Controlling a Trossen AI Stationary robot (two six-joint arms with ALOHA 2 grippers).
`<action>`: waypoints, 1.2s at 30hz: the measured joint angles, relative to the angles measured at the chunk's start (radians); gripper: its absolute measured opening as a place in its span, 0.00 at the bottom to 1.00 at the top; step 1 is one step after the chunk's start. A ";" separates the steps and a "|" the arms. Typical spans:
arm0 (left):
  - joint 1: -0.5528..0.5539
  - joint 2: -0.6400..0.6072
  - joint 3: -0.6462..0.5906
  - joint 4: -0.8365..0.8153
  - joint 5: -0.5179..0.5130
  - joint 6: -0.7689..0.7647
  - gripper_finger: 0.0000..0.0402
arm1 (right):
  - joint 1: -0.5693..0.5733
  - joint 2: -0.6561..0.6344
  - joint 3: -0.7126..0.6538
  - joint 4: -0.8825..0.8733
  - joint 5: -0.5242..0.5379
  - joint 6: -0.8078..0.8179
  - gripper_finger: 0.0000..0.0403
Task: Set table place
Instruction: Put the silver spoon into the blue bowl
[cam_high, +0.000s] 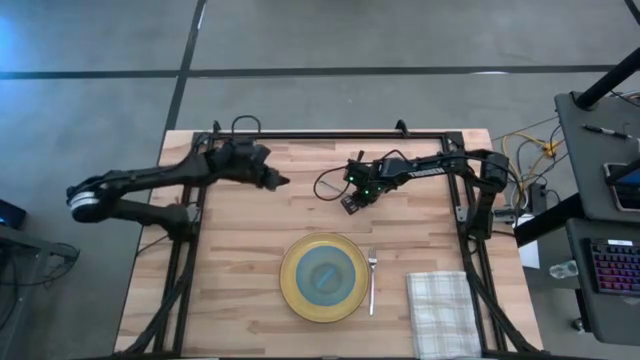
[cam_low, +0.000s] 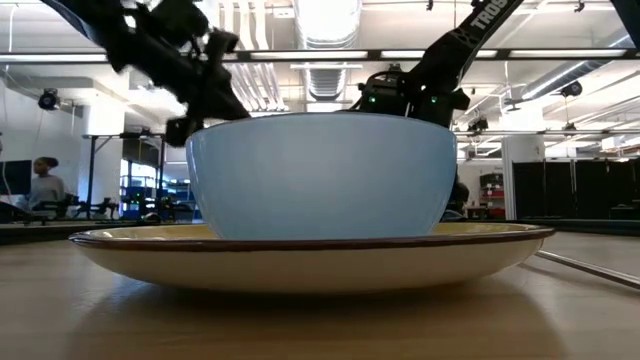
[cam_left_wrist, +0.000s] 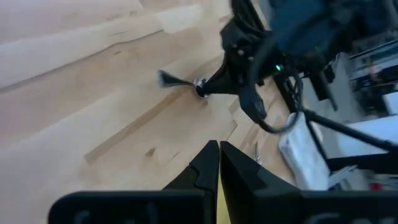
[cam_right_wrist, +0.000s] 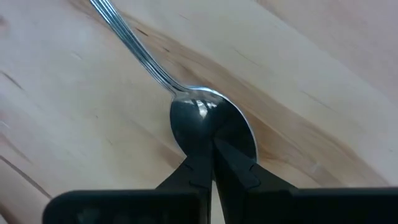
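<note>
A translucent blue bowl (cam_high: 323, 274) stands in a round yellow plate (cam_high: 295, 295) near the table's front middle. They also fill the low view, bowl (cam_low: 320, 175) on plate (cam_low: 310, 258). A silver fork (cam_high: 372, 280) lies just right of the plate. A pale checked napkin (cam_high: 443, 312) lies at the front right. My right gripper (cam_high: 351, 204) is over the table's far middle, shut on a silver spoon (cam_right_wrist: 208, 124). My left gripper (cam_high: 282, 181) is shut and empty, left of the right gripper, above the table. My right gripper pinches the spoon's bowl (cam_right_wrist: 211, 134) between its two fingertips (cam_right_wrist: 193, 168). The handle (cam_right_wrist: 124, 37) runs straight on away from the fingers. In the left wrist view the handle (cam_left_wrist: 174, 80) sticks out sideways from the gripper, about level over the wood.
The light wooden table (cam_high: 240, 260) has bare wood to the left of the plate and between the plate and the grippers. A black cable loop (cam_high: 325, 185) hangs by the right arm. The black frame posts (cam_high: 185, 250) run along both sides.
</note>
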 joint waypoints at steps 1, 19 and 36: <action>0.032 0.024 -0.004 0.024 0.046 -0.002 0.00 | 0.000 0.000 0.000 0.001 -0.001 0.000 0.02; 0.144 0.535 -0.030 0.483 0.324 -0.243 0.23 | 0.000 -0.001 0.003 0.031 -0.057 -0.010 0.02; 0.143 0.661 -0.013 0.682 0.328 -0.292 0.42 | 0.000 -0.001 0.003 0.033 -0.073 -0.018 0.02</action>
